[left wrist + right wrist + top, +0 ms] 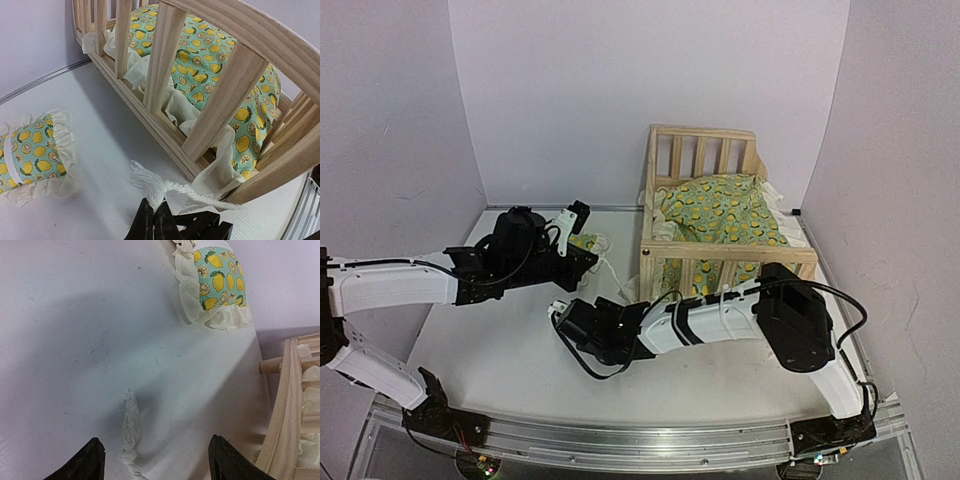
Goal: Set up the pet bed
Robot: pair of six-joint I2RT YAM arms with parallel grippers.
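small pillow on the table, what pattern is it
The pillow shows yellow lemons on green with a cream ruffle; best in the left wrist view.

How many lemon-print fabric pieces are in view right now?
2. The cushion lies inside the wooden bed frame; the small pillow lies on the table, left of the frame. No others visible.

White table [510, 365] — pale walls [550, 90] (metal rail [620, 441]).

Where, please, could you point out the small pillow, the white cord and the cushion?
small pillow [32, 150]: left wrist view, middle of its lemon-print face.
white cord [131, 425]: right wrist view, its frayed end.
cushion [720, 212]: top external view, centre of its printed top.
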